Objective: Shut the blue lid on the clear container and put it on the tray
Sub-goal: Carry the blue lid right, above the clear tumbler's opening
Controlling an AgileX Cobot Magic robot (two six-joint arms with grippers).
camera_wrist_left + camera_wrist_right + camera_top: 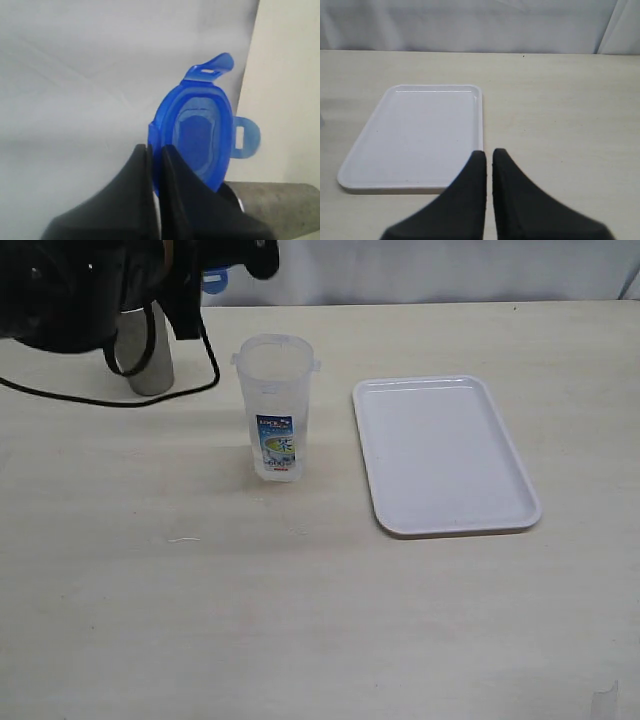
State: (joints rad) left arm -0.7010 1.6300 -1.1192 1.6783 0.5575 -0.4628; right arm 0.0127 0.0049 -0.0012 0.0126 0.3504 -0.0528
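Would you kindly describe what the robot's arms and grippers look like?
The left gripper and right gripper each have two matte black fingers, broad at the base and tapering to narrow tips; no markings show. The left arm is bulky and black, with a thin black cable looping from it.
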